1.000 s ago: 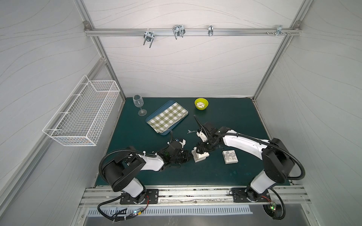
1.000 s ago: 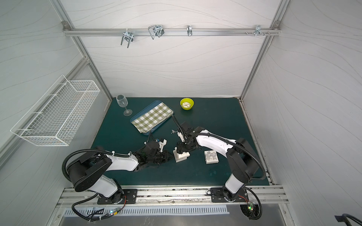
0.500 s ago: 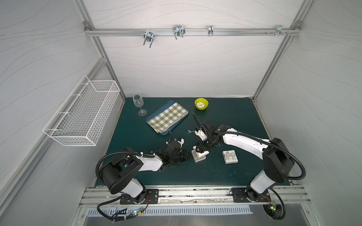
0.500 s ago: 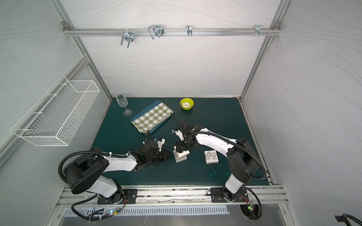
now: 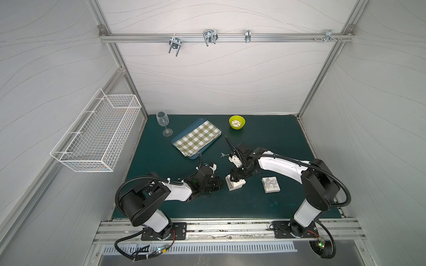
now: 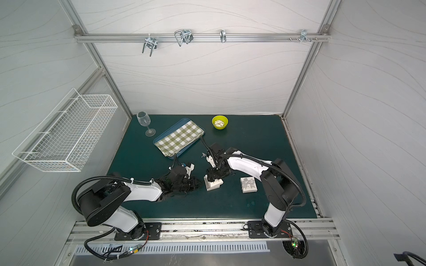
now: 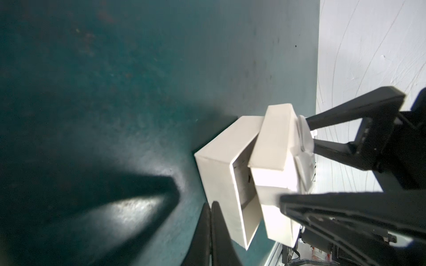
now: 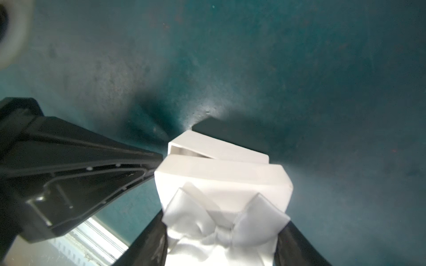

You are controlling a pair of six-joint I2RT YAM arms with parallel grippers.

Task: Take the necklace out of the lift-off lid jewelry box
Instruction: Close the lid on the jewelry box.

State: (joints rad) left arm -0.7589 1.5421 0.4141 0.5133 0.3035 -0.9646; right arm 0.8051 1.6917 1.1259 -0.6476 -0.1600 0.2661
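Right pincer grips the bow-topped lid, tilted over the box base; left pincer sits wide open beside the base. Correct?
Not quite: the left pincer is shut, closed tight beside the box base, as the left wrist view shows. The right pincer does grip the bow-topped lid, tilted over the base.

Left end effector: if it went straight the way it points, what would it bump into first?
Probably the white box base. The shut left end effector points at its side wall from right beside it. I can't tell whether they already touch.
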